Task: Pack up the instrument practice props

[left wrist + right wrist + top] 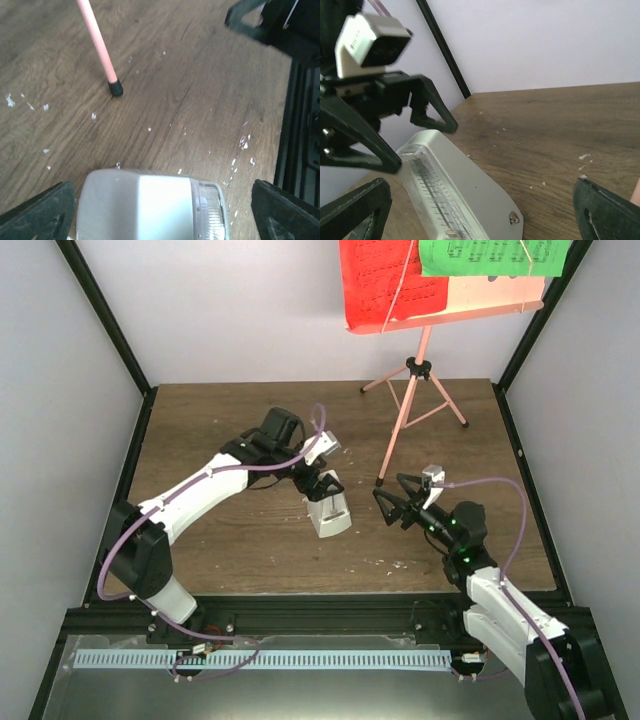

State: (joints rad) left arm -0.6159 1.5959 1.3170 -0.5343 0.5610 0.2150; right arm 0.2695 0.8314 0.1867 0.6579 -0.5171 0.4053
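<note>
- Nothing's getting packed yet: music stand [418, 367] is standing, pages [375, 285] sitting on it.
- Left gripper [322, 490] is straddling the metronome [329, 517], jaws spread; right gripper [391, 494] is hanging spread, empty.

Small white pyramid metronome with clear cover [150, 205] at bottom centre on the brown wood-grain table [200, 100], between the spread black fingers [37, 215] of the left gripper [162, 212]. Pink tube stand leg [95, 35], black rubber foot [115, 89], planted upper left. White flecks scattered. Black frame rail [297, 130] along the table's right edge. Right arm [280, 25] blurred, top right.
</note>
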